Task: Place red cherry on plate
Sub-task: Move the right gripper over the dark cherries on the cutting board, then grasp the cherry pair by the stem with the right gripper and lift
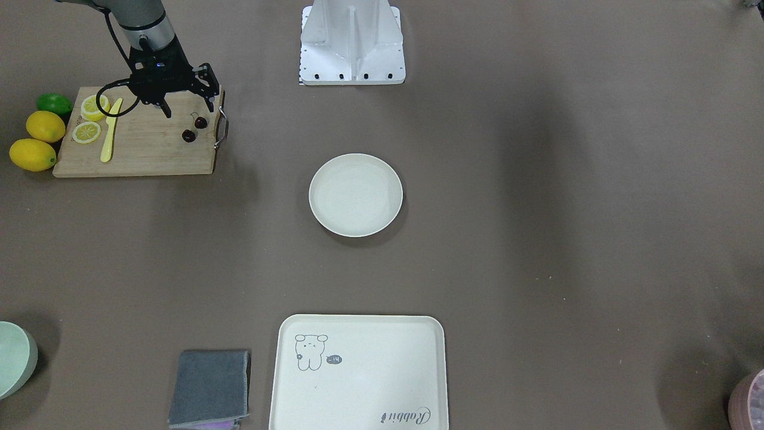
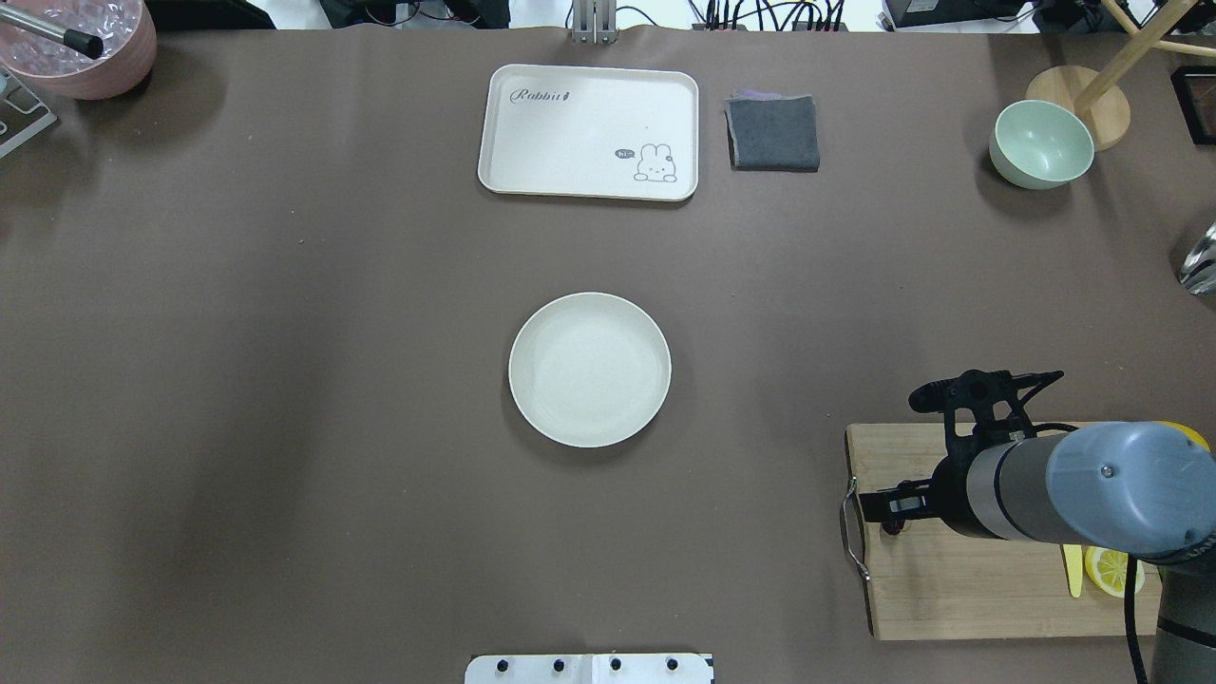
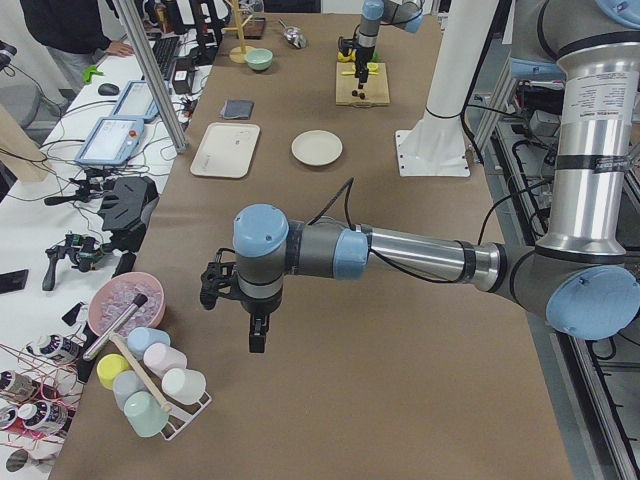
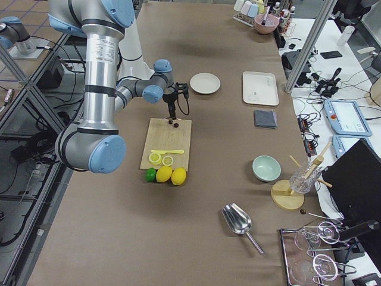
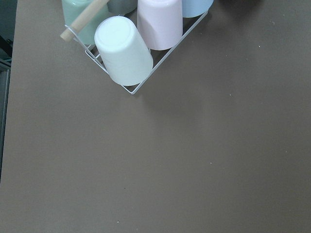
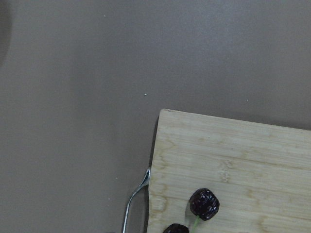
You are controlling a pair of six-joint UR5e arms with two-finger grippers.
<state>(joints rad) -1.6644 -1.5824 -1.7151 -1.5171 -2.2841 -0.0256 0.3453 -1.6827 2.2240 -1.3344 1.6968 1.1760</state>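
Note:
The red cherry [image 1: 194, 129], a pair of tiny dark maroon fruits on thin stems, lies near the handle end of a wooden cutting board [image 1: 149, 149]. It also shows in the right wrist view as the cherry [image 6: 204, 203] near the board's corner. My right gripper [image 1: 187, 108] hangs open just above the board, close behind the cherry, with nothing between its fingers. The off-white round plate [image 1: 356, 195] sits bare at the table's middle, well apart from the board. My left gripper [image 3: 236, 305] hovers far off near a cup rack; I cannot tell whether it is open or shut.
On the board lie lemon slices [image 1: 91, 119] and a yellow knife [image 1: 110, 131]; two lemons [image 1: 37, 140] and a lime [image 1: 55, 103] sit beside it. A cream tray [image 1: 358, 373], grey cloth [image 1: 210, 388], green bowl [image 1: 13, 358] and the cup rack [image 5: 131, 43] stand further away.

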